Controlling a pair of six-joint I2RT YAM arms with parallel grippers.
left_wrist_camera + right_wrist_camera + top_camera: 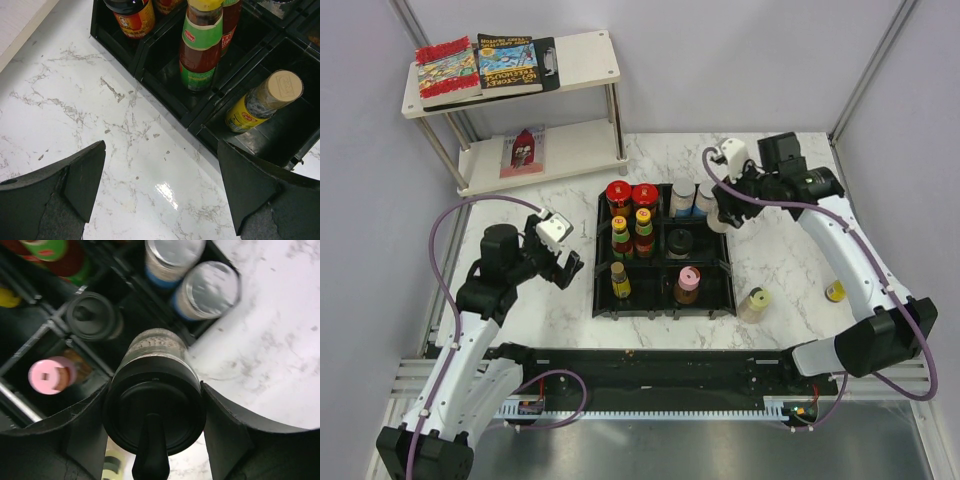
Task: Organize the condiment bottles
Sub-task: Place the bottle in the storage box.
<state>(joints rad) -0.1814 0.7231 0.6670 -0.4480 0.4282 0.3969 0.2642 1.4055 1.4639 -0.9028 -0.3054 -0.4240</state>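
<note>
White marble bench, black compartmented plastic tray dead centre with most of the condiment bottles standing in its slots. Right fingers are clamped on a clear glass grinder jar with a black cap at the tray's 2 o'clock edge. Left fingers are spread wide, nothing between them, over bare marble at the tray's 9 o'clock. A cream-capped bottle and a yellow-capped bottle sit loose at 4 o'clock.
</note>
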